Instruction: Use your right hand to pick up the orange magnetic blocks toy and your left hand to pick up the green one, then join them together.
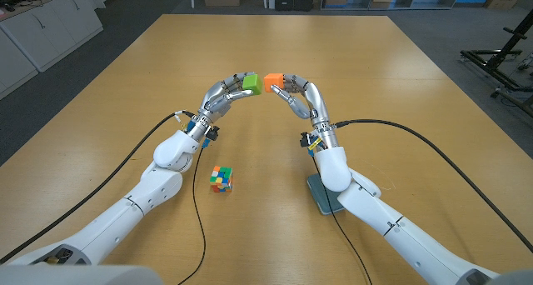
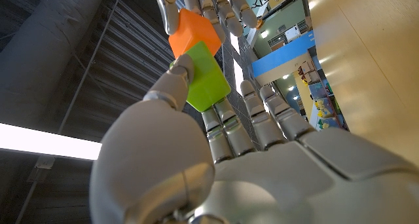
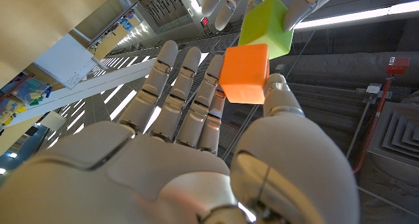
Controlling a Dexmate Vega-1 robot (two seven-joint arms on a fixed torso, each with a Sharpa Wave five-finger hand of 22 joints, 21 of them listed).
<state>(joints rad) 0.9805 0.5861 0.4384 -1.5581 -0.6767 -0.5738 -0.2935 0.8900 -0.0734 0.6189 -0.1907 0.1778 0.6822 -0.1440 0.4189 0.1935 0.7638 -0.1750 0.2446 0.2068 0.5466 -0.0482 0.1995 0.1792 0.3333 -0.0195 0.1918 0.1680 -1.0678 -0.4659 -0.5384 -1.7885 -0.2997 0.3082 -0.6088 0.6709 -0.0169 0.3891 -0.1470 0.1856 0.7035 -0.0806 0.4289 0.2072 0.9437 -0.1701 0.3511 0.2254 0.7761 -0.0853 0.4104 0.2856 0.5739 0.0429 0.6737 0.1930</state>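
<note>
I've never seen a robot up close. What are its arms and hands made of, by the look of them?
Both arms are smooth, glossy white shells with rounded joints. The left robot hand and right robot hand are silvery grey metal with jointed fingers, much like a human hand. A black cable runs along each arm to the wrist, where small blue and yellow parts show.

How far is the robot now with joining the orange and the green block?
Almost there: the right hand holds the orange block and the left hand holds the green block, both above the table. In hand: the blocks are close together, but not yet touching. Left: bringing their faces together.
</note>
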